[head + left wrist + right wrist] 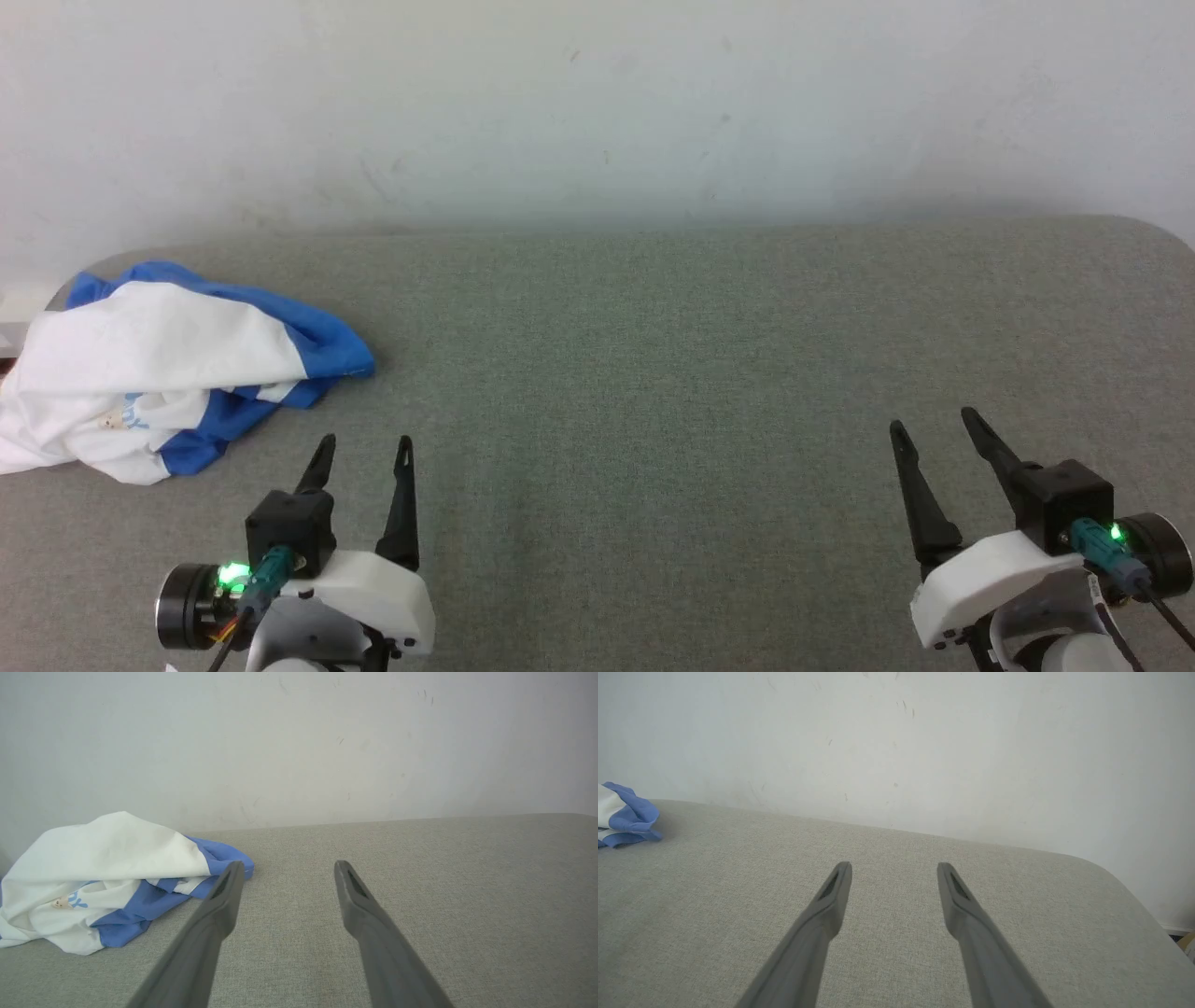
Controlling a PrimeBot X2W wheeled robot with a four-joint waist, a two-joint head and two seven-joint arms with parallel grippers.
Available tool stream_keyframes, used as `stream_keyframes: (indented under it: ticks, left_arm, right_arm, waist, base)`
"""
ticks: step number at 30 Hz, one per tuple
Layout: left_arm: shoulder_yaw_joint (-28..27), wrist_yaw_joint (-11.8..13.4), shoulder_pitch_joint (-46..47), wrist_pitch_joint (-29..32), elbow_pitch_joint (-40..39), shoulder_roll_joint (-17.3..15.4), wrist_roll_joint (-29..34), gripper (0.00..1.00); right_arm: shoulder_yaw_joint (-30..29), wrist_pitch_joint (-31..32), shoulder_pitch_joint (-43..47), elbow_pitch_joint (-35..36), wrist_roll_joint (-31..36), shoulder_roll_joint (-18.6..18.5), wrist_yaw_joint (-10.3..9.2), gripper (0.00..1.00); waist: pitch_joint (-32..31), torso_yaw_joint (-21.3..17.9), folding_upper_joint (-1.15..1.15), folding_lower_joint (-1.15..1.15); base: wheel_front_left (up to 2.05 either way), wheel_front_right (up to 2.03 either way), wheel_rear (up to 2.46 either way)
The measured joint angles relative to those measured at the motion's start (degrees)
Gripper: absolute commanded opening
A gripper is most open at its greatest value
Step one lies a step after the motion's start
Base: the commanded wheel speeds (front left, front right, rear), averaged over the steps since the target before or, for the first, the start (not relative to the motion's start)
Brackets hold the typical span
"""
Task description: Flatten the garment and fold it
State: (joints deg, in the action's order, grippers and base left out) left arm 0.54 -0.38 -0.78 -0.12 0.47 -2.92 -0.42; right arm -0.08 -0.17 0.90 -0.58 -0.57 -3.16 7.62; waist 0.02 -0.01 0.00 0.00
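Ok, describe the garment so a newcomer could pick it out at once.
Start from the wide grey cloth-covered table against the pale wall and go to its left end, ahead and left of the left gripper. There lies the garment, a crumpled heap. Its white body, bright blue sleeves and small blue print set it apart from the plain grey around it.

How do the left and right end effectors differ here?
The left end effector is near the garment; the right end effector is far from it, across the grey table. The left one points nearly straight up the head view; the right one leans leftward. Both are open and empty.
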Motion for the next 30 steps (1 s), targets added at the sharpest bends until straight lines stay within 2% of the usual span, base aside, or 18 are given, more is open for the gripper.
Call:
stream_keyframes:
  ticks: [30]
  left_arm:
    - [1.94,1.48,-0.02,-3.55,0.78,0.0,-2.16,1.0]
  right_arm:
    - [-0.36,-3.48,0.11,0.33,-1.55,0.01,0.0,1.0]
  waist:
    - [-0.15,0.79,0.0,0.0]
  base:
    - [0.0,0.0,0.0]
